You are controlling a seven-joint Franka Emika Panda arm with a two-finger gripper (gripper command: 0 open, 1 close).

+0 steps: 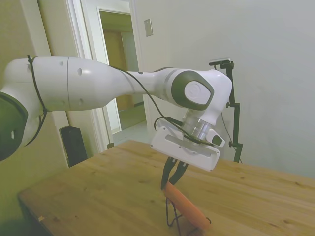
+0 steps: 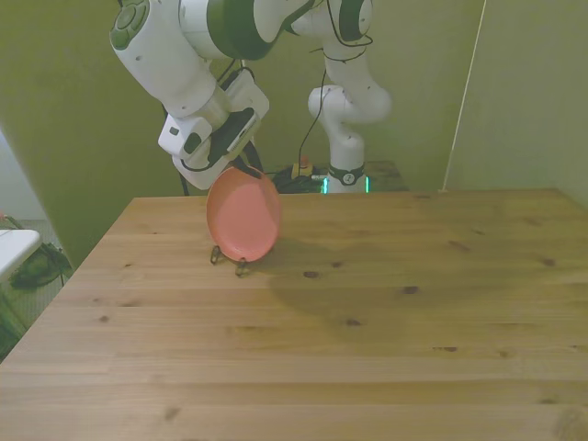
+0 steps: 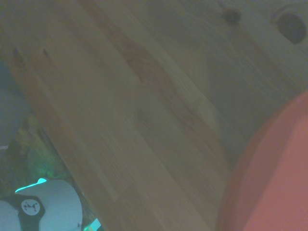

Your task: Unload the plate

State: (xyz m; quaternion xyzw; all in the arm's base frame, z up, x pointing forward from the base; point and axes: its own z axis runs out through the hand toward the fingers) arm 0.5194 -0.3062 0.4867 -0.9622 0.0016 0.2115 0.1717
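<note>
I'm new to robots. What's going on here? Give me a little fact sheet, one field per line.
Plate: salmon-orange plate, standing on edge, tilted
Support: thin black wire rack under the plate
Gripper: gripper at the plate's top rim, fingers either side of it
Surface: wooden table
Job status: plate not yet lifted out of the rack

plate (image 3: 274,178) cut off in blurred wrist view, wire rack (image 2: 230,257) mostly hidden

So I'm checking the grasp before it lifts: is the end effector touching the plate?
Touching. In the side view the end effector has its dark fingers closed on the top rim of the plate, which leans in the wire rack.
</note>
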